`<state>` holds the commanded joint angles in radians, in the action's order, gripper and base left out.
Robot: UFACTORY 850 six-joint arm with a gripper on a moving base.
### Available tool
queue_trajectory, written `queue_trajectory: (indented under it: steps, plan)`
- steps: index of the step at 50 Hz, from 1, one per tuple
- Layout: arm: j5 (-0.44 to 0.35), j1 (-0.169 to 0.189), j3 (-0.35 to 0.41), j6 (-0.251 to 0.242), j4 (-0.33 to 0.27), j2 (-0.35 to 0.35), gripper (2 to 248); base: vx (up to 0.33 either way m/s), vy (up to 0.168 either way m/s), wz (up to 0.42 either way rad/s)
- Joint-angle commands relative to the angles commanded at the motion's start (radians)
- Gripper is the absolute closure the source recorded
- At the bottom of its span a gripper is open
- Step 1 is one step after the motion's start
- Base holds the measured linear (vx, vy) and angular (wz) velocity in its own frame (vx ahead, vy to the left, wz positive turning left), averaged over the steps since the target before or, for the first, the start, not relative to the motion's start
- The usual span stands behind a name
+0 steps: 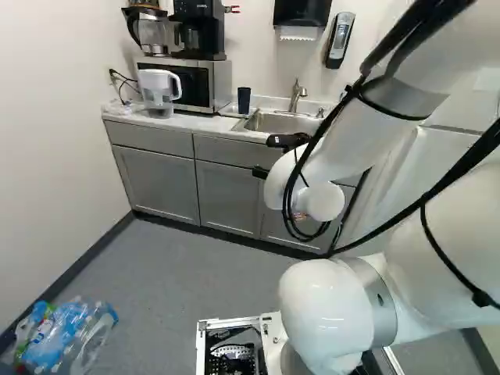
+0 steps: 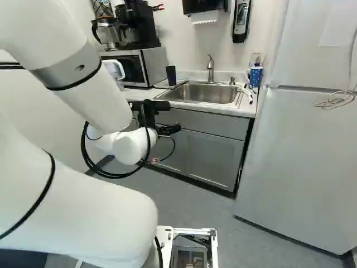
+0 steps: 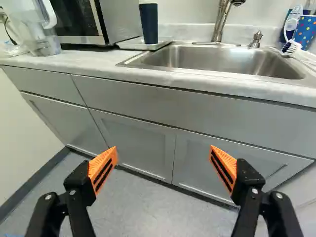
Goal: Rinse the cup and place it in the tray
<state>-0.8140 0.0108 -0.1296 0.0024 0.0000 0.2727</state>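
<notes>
Cup, dark and upright, stands on the pale tray near the back of the surface, between the microwave and the sink. I see the tray's side just beside the sink's rim, while the microwave leaves a narrow gap on the cup's other flank. The basin gives me a wide opening next to it, with the faucet rising behind. Beyond the sink's far end, a spotted cup sits near a brush. I have the hand short of the surface's front edge, its two fingers wide apart; cabinet doors and floor show between them. The refrigerator bounds one side of the cabinets; the wall bounds the other, with plastic bottles on the floor near it.
</notes>
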Motion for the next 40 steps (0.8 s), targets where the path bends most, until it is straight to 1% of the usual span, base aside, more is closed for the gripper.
queue_trajectory:
  steps: [19,40]
  plan:
    - [-0.049,-0.009,0.035,-0.002,0.0,0.005,3,0.0,0.0,0.0]
    - [-0.059,-0.011,0.042,-0.002,0.0,0.007,3,0.0,0.0,0.0]
